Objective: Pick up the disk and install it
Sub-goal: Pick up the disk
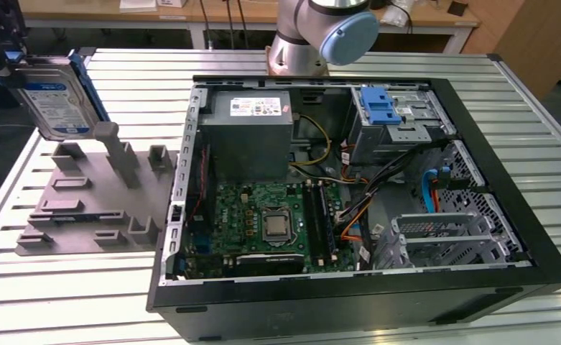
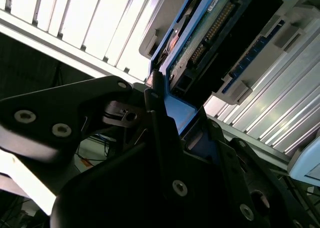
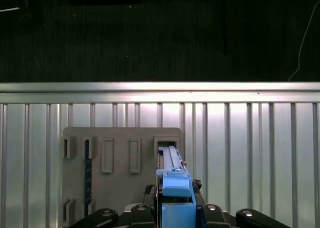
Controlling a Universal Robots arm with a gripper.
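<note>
Disk [image 1: 58,100] hanging upright over grey fixture [image 1: 88,205], well apart from open computer case [image 1: 357,296]. Gripper [image 2: 172,119] fingers clamped on its blue carrier edge. Judged rigid, fairly heavy and shock-sensitive; best gripped by the plastic frame, clear of connectors.

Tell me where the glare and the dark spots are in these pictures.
Exterior view: uneven light, the disk plainly lit. Second wrist view: the table glares white along its slats, and the gripper holding the disk is a dark mass. First wrist view: a bright band runs along the table's edge, with near-black beyond it.
</note>
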